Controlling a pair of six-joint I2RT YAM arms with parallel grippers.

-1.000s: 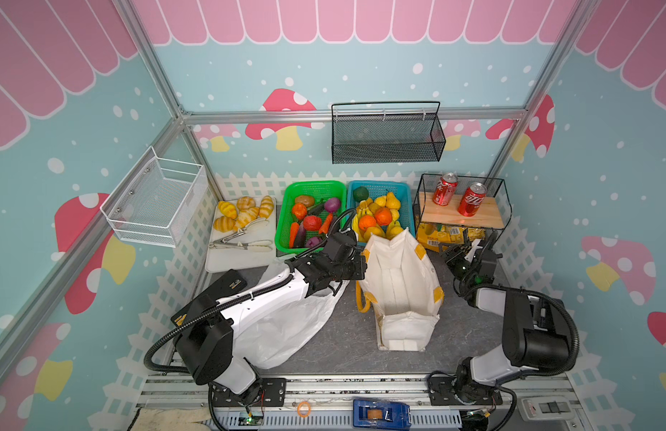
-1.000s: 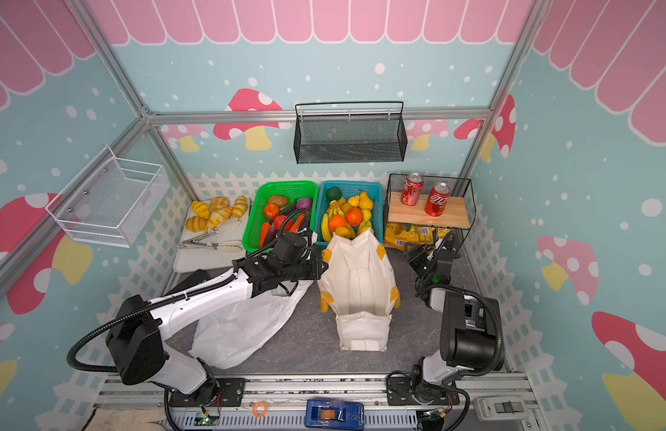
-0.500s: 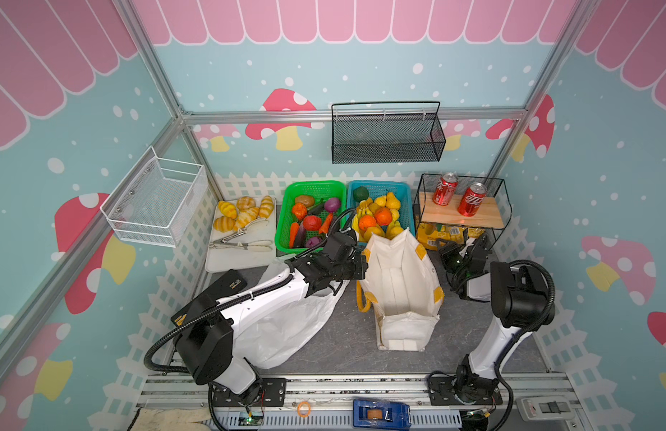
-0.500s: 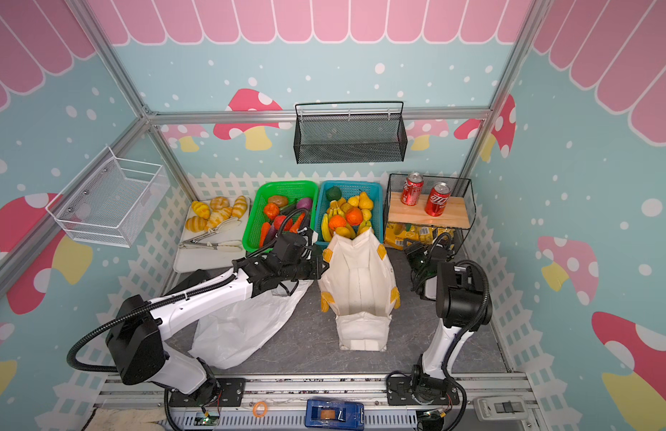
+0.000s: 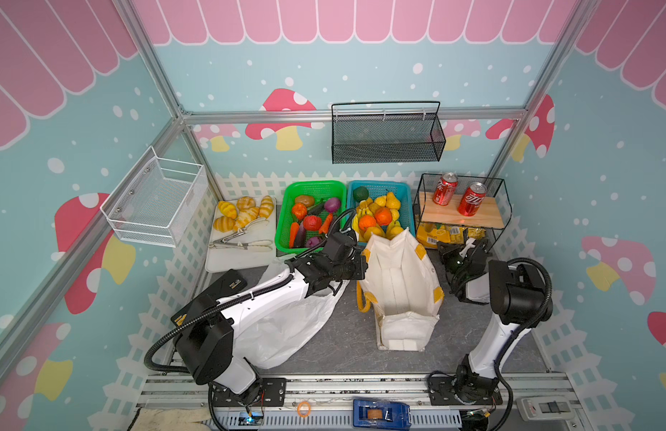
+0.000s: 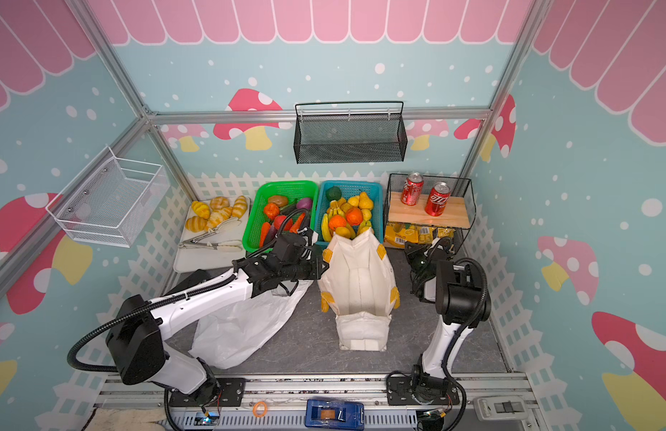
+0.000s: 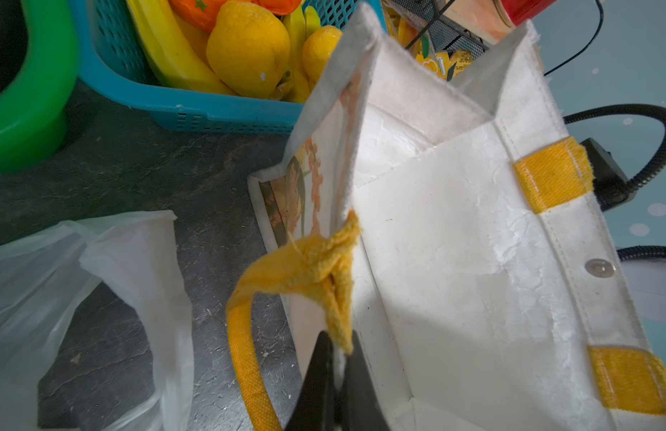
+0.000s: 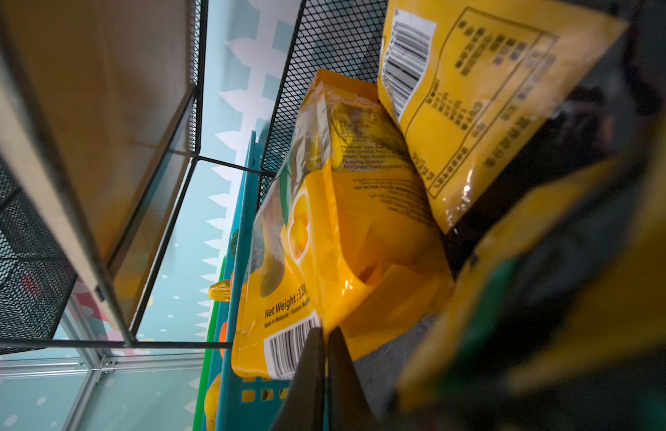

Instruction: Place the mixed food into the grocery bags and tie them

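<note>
Right wrist view: right gripper (image 8: 325,336) (tucked under shelf (image 8: 99,112)) clamps snack packet (image 8: 342,224).

Teal dotted walls (image 5: 361,67) with pink scallop trim (image 5: 324,22) and mushroom prints (image 5: 282,112) — silver frame bars (image 5: 473,113) at the corners. White picket border (image 5: 249,183) along the base. Dark grey stone-look floor (image 5: 346,347). Black mesh basket (image 5: 387,141) on the back wall — white wire basket (image 5: 156,201) on the left wall.
</note>
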